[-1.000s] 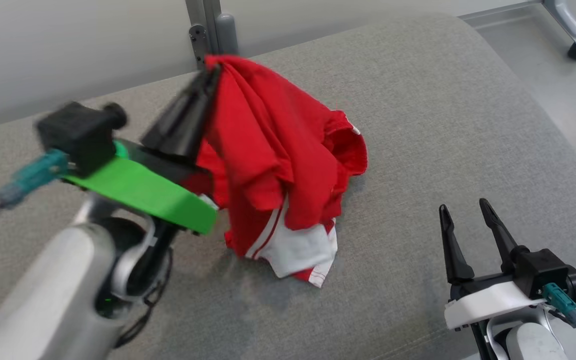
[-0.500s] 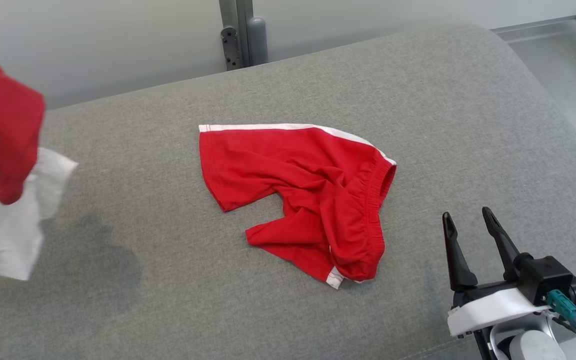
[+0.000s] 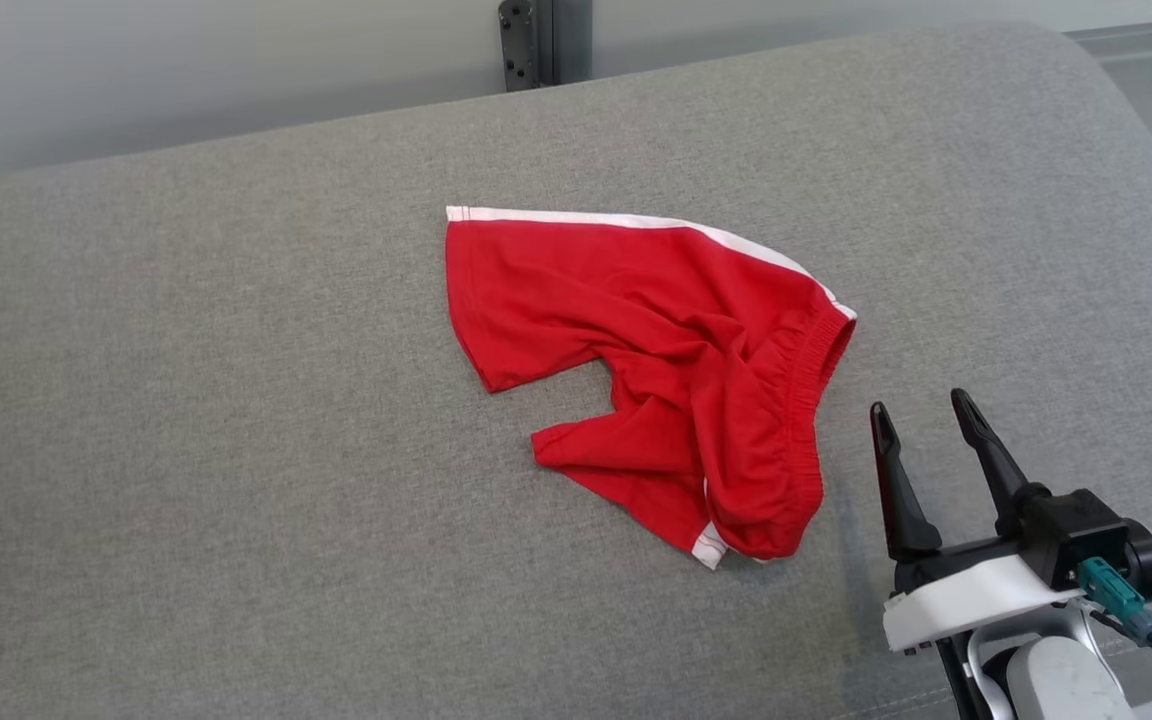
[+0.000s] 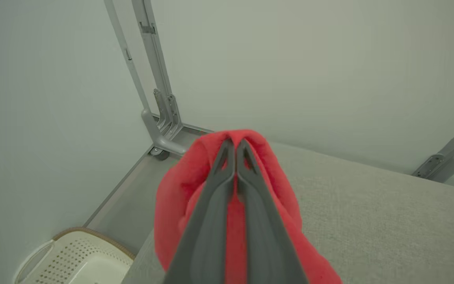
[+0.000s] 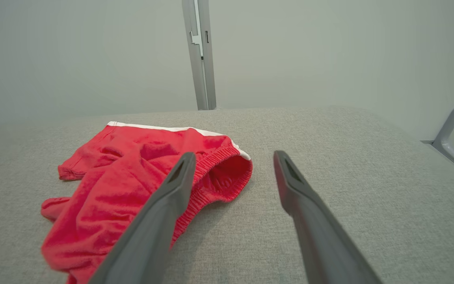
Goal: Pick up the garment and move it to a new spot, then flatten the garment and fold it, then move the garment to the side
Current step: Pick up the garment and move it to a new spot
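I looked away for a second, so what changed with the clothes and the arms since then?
The left gripper, shut on the red garment, carried it off to the robot's left, uncovering red shorts on the grey cushion. Nothing was let go. The right gripper stayed open beside the shorts, which lie untouched.

The table (image 3: 236, 420) has a grey woven fabric covering and a rounded corner. A plain pale wall (image 3: 186, 80) stands directly behind the table. A grey metal post (image 3: 534, 45) with a hinge plate rises behind the table's far edge. Grey floor (image 4: 132, 193) lies beside the table. A cream perforated basket (image 4: 77, 260) and a castered frame leg (image 4: 154, 134) stand on it. Lighting is even and diffuse.
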